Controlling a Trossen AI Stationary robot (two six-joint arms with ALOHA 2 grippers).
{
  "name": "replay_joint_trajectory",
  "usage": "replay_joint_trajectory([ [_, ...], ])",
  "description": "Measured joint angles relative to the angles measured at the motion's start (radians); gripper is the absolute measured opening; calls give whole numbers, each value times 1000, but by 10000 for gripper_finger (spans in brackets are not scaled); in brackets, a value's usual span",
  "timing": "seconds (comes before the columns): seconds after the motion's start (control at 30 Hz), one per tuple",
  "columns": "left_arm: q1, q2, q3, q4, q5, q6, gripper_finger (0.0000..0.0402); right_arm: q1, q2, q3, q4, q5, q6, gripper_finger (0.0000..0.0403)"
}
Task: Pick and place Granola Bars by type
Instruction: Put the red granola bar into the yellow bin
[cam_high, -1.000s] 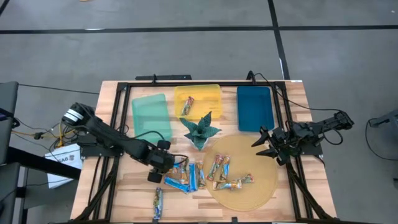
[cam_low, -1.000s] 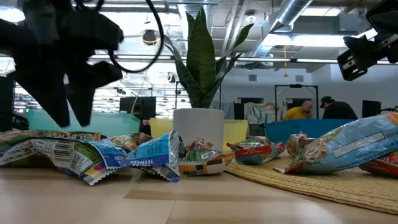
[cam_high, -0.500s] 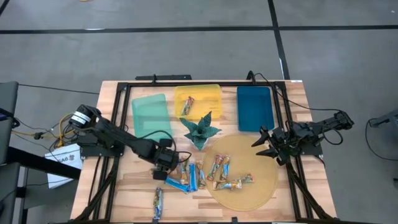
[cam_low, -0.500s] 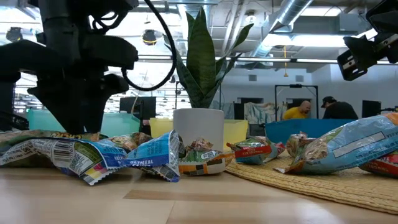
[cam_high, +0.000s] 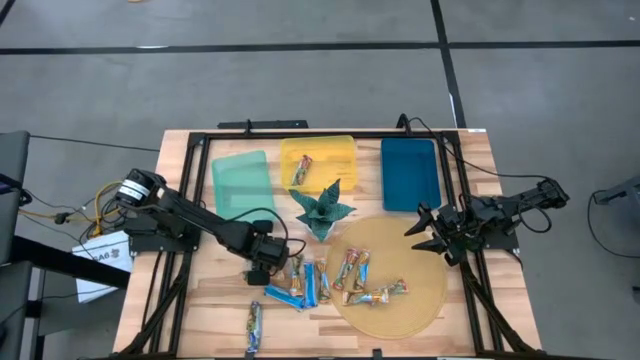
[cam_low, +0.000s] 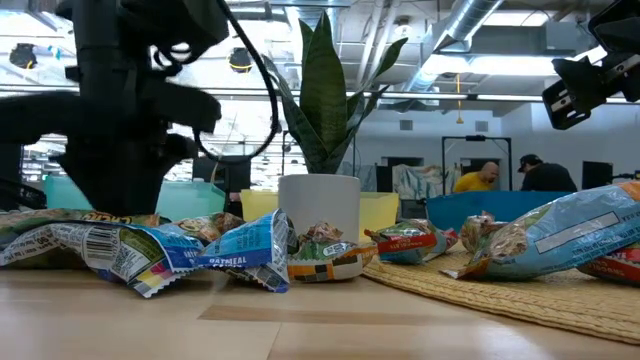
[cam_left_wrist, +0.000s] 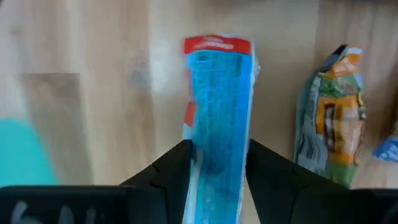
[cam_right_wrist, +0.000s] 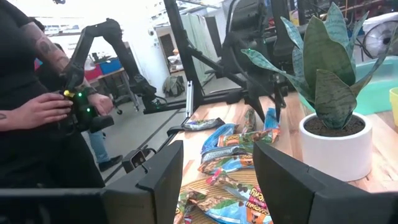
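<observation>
Blue bar (cam_left_wrist: 219, 124) lower end hidden (betw. tool fingers).

Three trays (cam_high: 318, 157) behind plant (cam_high: 322, 210), mat (cam_high: 420, 250) right.

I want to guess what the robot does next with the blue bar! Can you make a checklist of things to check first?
1. Left gripper around the blue bar: ok, the bar lies between its fingers in the left wrist view.
2. Fingers squeezed tight on it: cannot tell.
3. Neighbour out of the way: ok, the orange bar lies beside the blue one, apart from it.
4. Trays ready: ok, the green tray and blue tray look bare; the yellow tray holds one bar.
5. Plant in the path: cannot tell, it stands between the bars and the trays.
6. Right gripper clear: ok, open, waiting near the table's right edge.
</observation>
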Motion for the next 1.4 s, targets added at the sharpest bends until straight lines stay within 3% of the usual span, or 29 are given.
replay_joint_trajectory([
  [0.33, 0, 23, 3, 9, 9, 0, 127, 0, 3, 0, 0, 0, 0, 189],
  [0.73, -3, 11, 2, 68, 57, 0, 19, 0, 3, 0, 0, 0, 0, 189],
  [1.4, -3, -321, 2, 290, -84, 53, 16, 0, 3, 0, 0, 0, 0, 189],
])
